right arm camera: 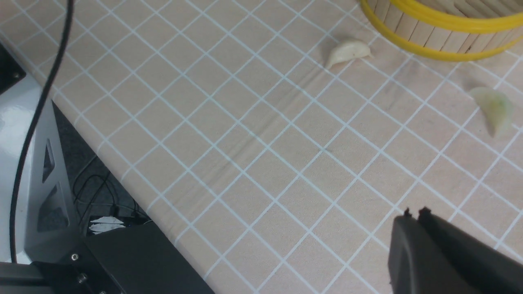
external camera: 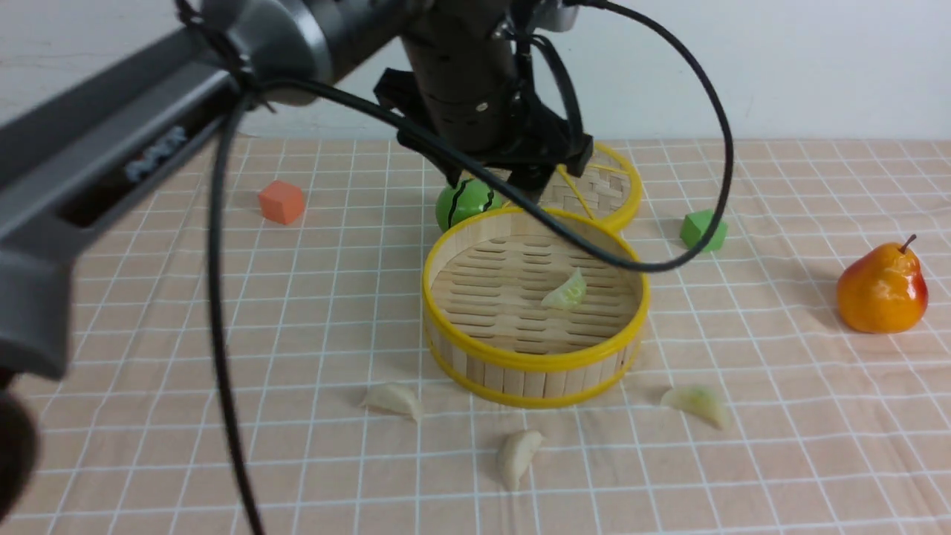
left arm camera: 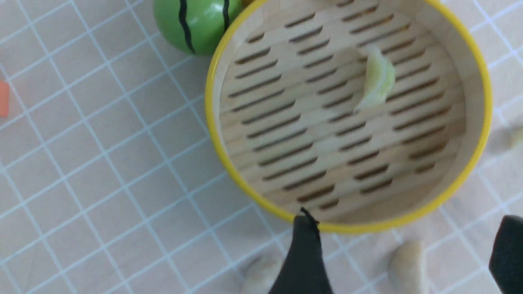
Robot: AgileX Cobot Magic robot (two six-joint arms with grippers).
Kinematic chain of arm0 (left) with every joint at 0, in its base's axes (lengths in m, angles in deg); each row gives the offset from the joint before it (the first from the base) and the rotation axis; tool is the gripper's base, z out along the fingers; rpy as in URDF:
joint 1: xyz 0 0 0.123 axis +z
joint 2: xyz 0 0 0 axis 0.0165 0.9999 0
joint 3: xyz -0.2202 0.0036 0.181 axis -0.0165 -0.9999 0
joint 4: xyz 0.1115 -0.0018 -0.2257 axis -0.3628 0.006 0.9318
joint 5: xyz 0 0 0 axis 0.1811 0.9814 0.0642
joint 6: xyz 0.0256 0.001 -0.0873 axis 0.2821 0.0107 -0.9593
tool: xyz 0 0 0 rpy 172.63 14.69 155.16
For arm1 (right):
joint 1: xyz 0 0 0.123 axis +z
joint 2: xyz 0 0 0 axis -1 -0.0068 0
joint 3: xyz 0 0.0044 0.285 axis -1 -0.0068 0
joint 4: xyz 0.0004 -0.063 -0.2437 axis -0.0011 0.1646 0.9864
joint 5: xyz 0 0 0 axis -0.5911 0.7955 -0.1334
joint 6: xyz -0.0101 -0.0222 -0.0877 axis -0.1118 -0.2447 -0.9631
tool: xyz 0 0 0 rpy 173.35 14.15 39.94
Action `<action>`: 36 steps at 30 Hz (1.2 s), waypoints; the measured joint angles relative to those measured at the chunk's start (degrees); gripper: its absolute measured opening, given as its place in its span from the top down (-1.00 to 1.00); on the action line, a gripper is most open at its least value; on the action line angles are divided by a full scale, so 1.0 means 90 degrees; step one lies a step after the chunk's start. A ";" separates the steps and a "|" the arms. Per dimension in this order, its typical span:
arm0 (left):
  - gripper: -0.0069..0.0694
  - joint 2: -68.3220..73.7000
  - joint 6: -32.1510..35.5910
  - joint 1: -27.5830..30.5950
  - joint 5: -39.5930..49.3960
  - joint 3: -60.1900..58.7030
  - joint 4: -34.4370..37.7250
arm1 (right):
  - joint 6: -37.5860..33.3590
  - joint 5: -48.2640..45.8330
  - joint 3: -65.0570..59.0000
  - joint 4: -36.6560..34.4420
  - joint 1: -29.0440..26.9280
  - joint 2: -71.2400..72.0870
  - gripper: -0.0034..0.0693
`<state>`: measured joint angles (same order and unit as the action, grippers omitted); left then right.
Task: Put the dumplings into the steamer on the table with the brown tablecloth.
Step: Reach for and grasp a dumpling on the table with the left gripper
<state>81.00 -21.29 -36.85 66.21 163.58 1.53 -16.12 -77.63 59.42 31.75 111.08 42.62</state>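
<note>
Left jaws hang spread wide and empty over the far side of the steamer [external camera: 535, 364], black fingers [left arm camera: 304, 253] well apart; below them one green dumpling [external camera: 566, 291] lies on the slatted floor, the basket's only content; pale lettering on the left arm [external camera: 152, 160] is too blurred to read; beyond the left jaws the woven lid [external camera: 617, 186] lies flat, and a striped green ball [external camera: 464, 204] sits just beside the steamer's wall; on the brown tablecloth [external camera: 780, 461], outside the rim and on the robot's side of those jaws, lie the first cream dumpling [external camera: 392, 399], the second cream dumpling [external camera: 518, 455] and the outer green dumpling [external camera: 698, 403]; right jaws are pressed together, gripping nothing, high over bare cloth; the outer green dumpling lies ahead of their tips, the steamer's wall further ahead.
</note>
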 joint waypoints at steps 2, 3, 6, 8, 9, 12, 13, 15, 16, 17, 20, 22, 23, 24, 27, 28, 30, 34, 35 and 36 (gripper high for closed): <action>-0.63 -0.0594 0.0435 0.0000 0.0017 -0.0947 -0.0007 | 0.0000 0.0000 0.0000 -0.0072 0.0000 0.0000 0.87; -0.63 -0.0797 0.0613 0.0000 0.0023 -0.1355 -0.0007 | 0.0000 0.0000 0.0000 -0.0102 0.0000 0.0000 0.87; -0.63 -0.1171 0.1177 0.0023 0.0022 -0.2551 -0.0020 | 0.0000 0.0000 0.0000 -0.0166 0.0000 0.0000 0.87; -0.63 -0.1195 0.1425 0.0096 0.0015 -0.3034 0.0001 | 0.0000 0.0000 0.0000 -0.0245 0.0000 0.0000 0.86; -0.63 -0.1175 0.1540 0.0180 -0.0030 -0.3348 0.0033 | 0.0000 0.0000 0.0000 -0.0285 0.0000 0.0000 0.86; -0.63 -0.1074 0.1633 0.0390 -0.0246 -0.3733 0.0066 | 0.0005 -0.0012 0.0000 -0.0305 0.0000 0.0000 0.85; -0.63 -0.0958 0.1661 0.0572 -0.0470 -0.3910 0.0079 | 0.0005 -0.0020 0.0000 -0.0311 0.0000 0.0000 0.85; -0.63 -0.0758 0.1768 0.0850 -0.0765 -0.3981 0.0138 | 0.0005 -0.0025 0.0000 -0.0325 0.0000 0.0000 0.85; -0.63 -0.0700 0.1856 0.0937 -0.0896 -0.3986 0.0175 | 0.0005 -0.0025 0.0000 -0.0325 0.0000 0.0000 0.84; -0.63 -0.0600 0.2018 0.1025 -0.1060 -0.3986 0.0246 | 0.0005 -0.0025 0.0000 -0.0325 0.0000 0.0000 0.84; -0.63 -0.0288 0.2805 0.1131 -0.1421 -0.3986 0.0484 | 0.0005 -0.0025 0.0000 -0.0331 0.0000 0.0000 0.83; -0.63 -0.0164 0.3174 0.1131 -0.1519 -0.3988 0.0546 | 0.0005 -0.0025 0.0000 -0.0331 0.0000 0.0000 0.83; -0.63 -0.0023 0.3570 0.1123 -0.1634 -0.3996 0.0647 | 0.0005 -0.0025 0.0000 -0.0331 0.0000 0.0000 0.83; -0.63 0.0090 0.3850 0.1124 -0.1738 -0.3996 0.0759 | 0.0005 -0.0027 0.0000 -0.0331 0.0000 0.0000 0.82; -0.63 0.0321 0.4266 0.1120 -0.2058 -0.3996 0.0962 | 0.0005 -0.0027 0.0000 -0.0331 0.0000 0.0000 0.82; -0.63 0.0386 0.4327 0.1120 -0.2168 -0.3996 0.0962 | 0.0005 -0.0032 0.0000 -0.0331 0.0000 0.0000 0.82; -0.63 0.0498 0.4391 0.1120 -0.2372 -0.3996 0.1014 | 0.0005 -0.0032 0.0000 -0.0331 0.0000 0.0000 0.82; -0.54 0.0623 0.4395 0.1120 -0.2497 -0.3996 0.1003 | 0.0005 -0.0032 0.0000 -0.0331 0.0000 0.0000 0.82; -0.50 0.0623 0.4363 0.1120 -0.2497 -0.3996 0.1003 | 0.0005 -0.0032 0.0000 -0.0331 0.0000 0.0000 0.82; -0.34 0.0630 0.4187 0.1120 -0.2471 -0.3996 0.0962 | 0.0005 -0.0026 0.0000 -0.0331 0.0000 0.0000 0.82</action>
<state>86.67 16.39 -26.77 43.97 127.61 10.19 -16.07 -77.86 59.42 28.77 111.08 42.62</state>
